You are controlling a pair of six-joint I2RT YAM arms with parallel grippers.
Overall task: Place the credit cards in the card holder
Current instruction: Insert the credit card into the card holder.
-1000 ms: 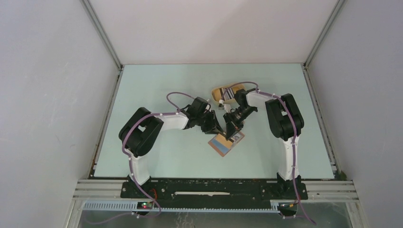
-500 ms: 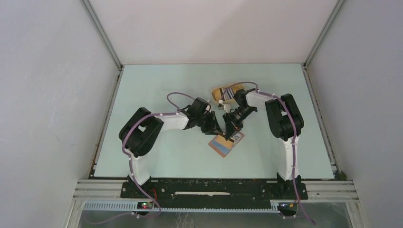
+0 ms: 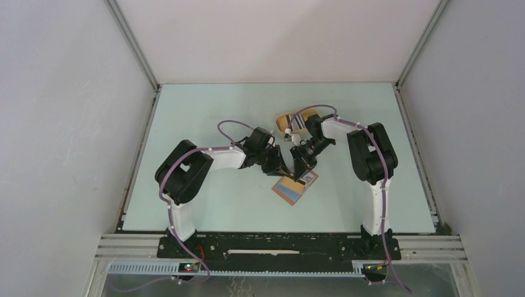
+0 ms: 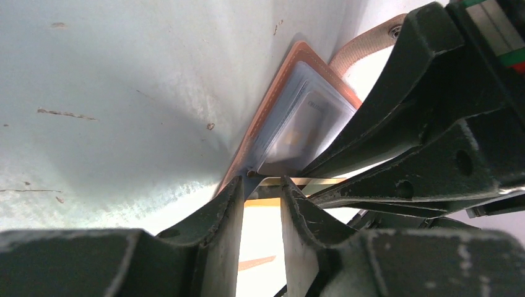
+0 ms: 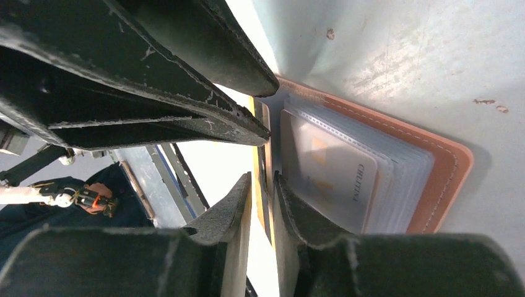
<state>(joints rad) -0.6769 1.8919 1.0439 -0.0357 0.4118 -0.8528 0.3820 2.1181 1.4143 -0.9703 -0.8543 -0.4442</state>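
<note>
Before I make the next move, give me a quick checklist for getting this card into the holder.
1. Card holder lies open: ok.
2. Yellow card stands between right end effector fingers: ok.
3. Card edge inside a sleeve: cannot tell.
4. Front sleeve free: not ok, a pale card fills it.
5. Left end effector clear of the yellow card: not ok, pressed close beside it.

black-and-white arms (image 3: 204, 162), purple cables (image 3: 230, 127), scuffed black jaws
</note>
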